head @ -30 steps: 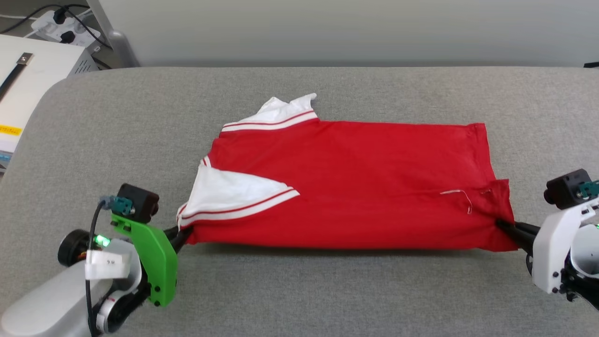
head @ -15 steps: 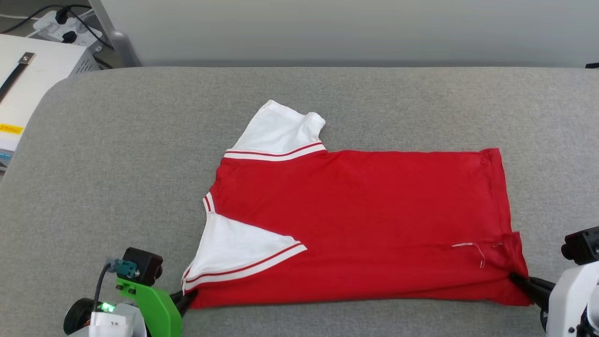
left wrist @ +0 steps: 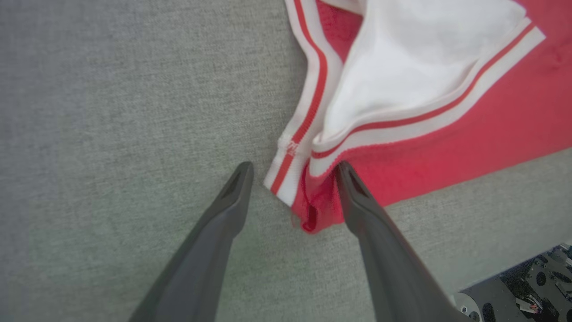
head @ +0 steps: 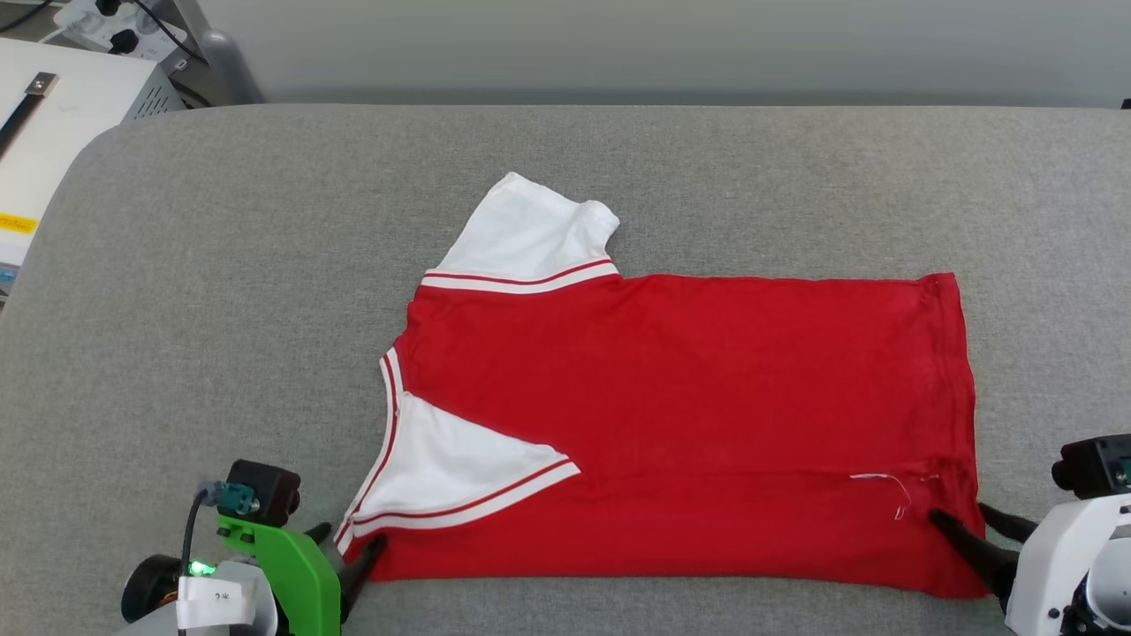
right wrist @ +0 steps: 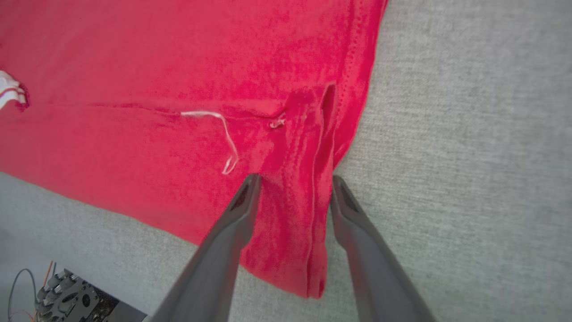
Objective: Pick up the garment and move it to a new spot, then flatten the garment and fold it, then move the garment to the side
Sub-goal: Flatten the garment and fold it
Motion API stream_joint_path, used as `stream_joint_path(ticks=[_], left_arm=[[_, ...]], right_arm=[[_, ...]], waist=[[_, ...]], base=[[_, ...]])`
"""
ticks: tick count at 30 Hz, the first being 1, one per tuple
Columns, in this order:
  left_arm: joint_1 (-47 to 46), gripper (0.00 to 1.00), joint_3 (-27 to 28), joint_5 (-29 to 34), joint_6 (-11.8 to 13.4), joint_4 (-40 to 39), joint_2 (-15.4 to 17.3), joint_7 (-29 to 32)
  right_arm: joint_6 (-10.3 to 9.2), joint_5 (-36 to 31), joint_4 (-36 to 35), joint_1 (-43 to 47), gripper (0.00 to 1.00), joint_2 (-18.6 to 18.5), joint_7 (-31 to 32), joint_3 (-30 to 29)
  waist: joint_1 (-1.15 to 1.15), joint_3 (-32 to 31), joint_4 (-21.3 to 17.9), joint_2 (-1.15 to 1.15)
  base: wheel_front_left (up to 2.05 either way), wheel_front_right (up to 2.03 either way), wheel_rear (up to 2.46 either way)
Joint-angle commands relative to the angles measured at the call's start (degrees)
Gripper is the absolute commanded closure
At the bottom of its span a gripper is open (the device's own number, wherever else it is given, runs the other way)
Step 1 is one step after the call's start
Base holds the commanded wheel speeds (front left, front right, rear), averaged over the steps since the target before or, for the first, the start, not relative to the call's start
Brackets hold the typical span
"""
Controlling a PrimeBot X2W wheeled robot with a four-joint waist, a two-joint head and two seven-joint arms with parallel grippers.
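Note:
The garment (head: 689, 397), a red shirt with white short sleeves and red-and-white striped trim, lies partly folded on the grey cloth-covered table (head: 221, 265), neckline to the left, hem to the right. My left gripper (head: 352, 535) is open at the garment's near-left corner. In the left wrist view the left gripper (left wrist: 293, 166) straddles the striped trim of the garment (left wrist: 491, 125), loose between the fingers. My right gripper (head: 959, 512) is open over the near-right hem corner. In the right wrist view the right gripper (right wrist: 295, 178) has the hem of the garment (right wrist: 178, 67) lying slack between its fingers.
A white box (head: 53, 115) stands off the table's far left, with a power strip (head: 115, 26) and cables behind it. A pale wall runs along the table's far edge. Bare grey cloth surrounds the garment on all sides.
Both grippers were shut on the garment's near corners and drew it toward me; both have now opened and let go. The garment has settled on the table.

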Motion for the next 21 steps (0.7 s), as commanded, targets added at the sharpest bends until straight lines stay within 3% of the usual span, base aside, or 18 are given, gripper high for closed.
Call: stream_joint_path(ticks=[1,7,14,18,21], left_arm=[[-1.4,0.0,0.6,0.8,-0.2,-0.1,0.4,-1.0],[-5.1,0.0,3.3,4.2,0.7,-3.9,2.9,-5.1],[-13.5,0.0,6.4,8.5,2.0,-6.2,3.9,-6.1],[-19.5,0.0,9.8,8.0,0.1,-5.0,2.4,-7.6],[-26.7,0.0,9.9,10.6,-2.8,-1.0,2.0,-5.4]], right_arm=[[-0.04,-4.5,-0.5,-0.8,0.0,0.0,-1.4,-0.7],[-0.04,-9.0,-4.0,-1.1,0.0,1.5,-9.4,-4.7],[-0.04,-16.8,-8.7,-2.6,0.0,7.3,-17.5,-10.5],[-0.04,-20.6,-11.2,-3.9,0.0,10.4,-20.1,-13.0],[-0.04,-22.6,-13.1,-5.1,0.0,12.4,-21.1,-13.4]], waist=[[0.0,-0.4,0.2,0.0],[0.0,-1.5,0.4,0.0],[0.0,0.3,-1.5,0.0],[0.0,3.3,-3.3,0.0],[0.0,6.9,-5.5,0.0]], base=[[0.0,0.0,0.0],[0.0,0.0,0.0],[0.0,0.0,0.0],[0.0,0.0,0.0],[0.0,0.0,0.0]])
